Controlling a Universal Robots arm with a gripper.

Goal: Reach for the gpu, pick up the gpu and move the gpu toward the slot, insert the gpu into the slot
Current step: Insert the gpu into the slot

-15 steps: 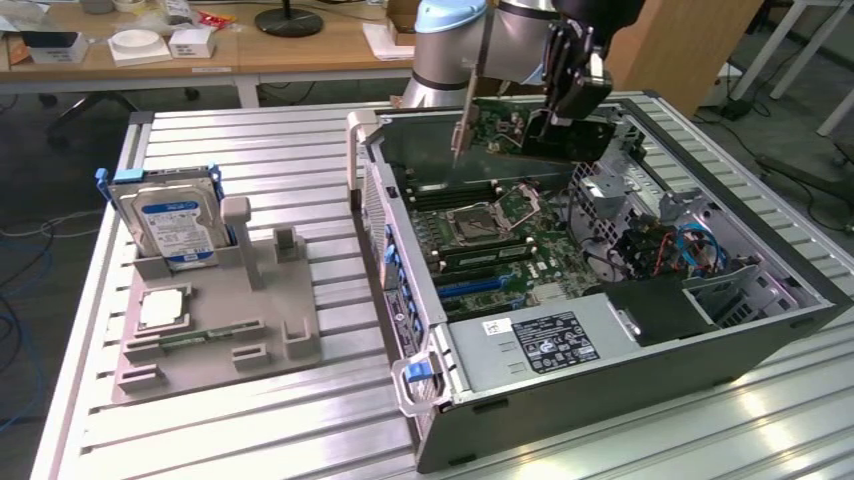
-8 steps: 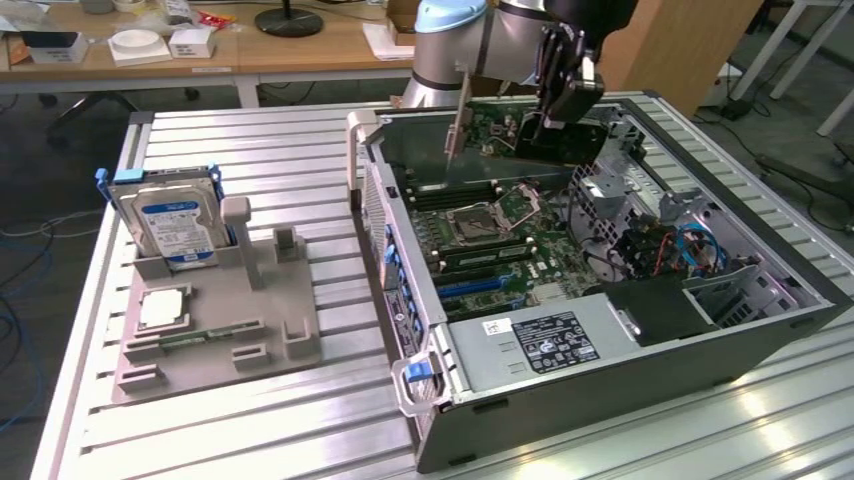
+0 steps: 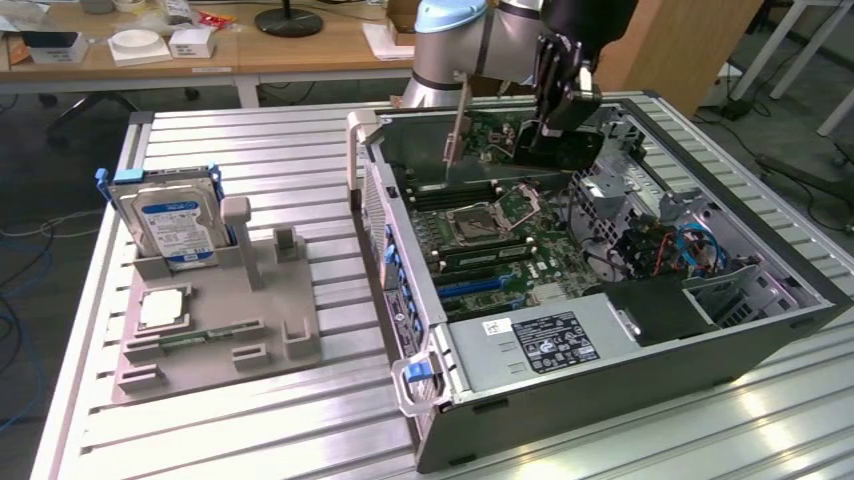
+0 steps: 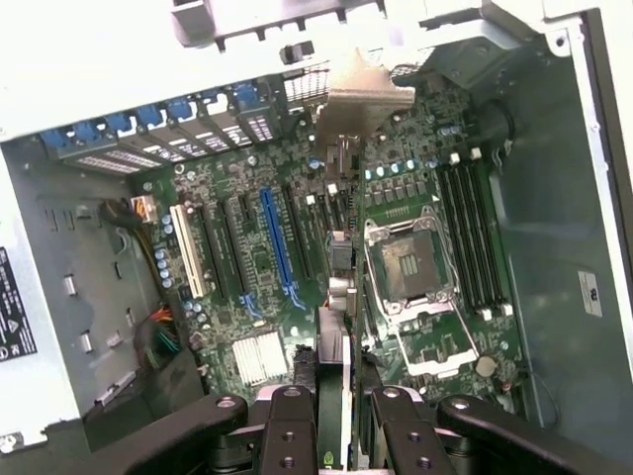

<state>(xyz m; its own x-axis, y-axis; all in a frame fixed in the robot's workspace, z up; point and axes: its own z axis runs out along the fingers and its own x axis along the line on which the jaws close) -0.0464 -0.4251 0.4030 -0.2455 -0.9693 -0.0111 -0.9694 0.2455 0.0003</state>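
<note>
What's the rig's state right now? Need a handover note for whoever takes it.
End effector: shut on the gpu, which is gripped on edge between the fingers.
gpu: held inside the open case, above the motherboard, not seated in anything.
slot: the long blue connector, empty. The card runs roughly parallel to it.
Done: reach and pick-up, and the card has been carried over the board.
Left: gpu is not yet in the slot.
</note>
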